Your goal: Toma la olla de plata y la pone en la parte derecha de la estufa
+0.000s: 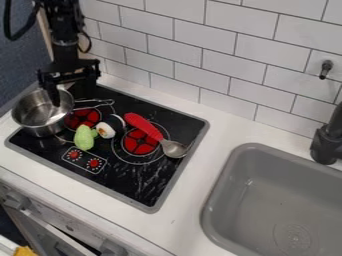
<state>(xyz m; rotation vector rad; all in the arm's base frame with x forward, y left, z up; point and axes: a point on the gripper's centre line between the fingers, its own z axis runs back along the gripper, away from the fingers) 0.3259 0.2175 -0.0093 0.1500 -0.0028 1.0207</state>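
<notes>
The black gripper (67, 97) hangs at the upper left over the silver pot's back-right rim. It stands open, with one finger reaching down inside the pot; the other finger is hard to make out against the dark stove. The silver pot (39, 116) rests at the left edge of the stove (137, 186), partly over the left burner, its wire handle pointing right. On the stove's right burner (139, 142) lies a spoon with a red handle (142, 125) and a metal bowl.
Between the burners are a green toy (85, 137) and a black-and-white sushi-like toy (111, 126). Two red knobs are at the stove's front left. A grey sink (280, 195) with a black faucet (327, 140) is at the right, and a tiled wall (227, 55) rises behind.
</notes>
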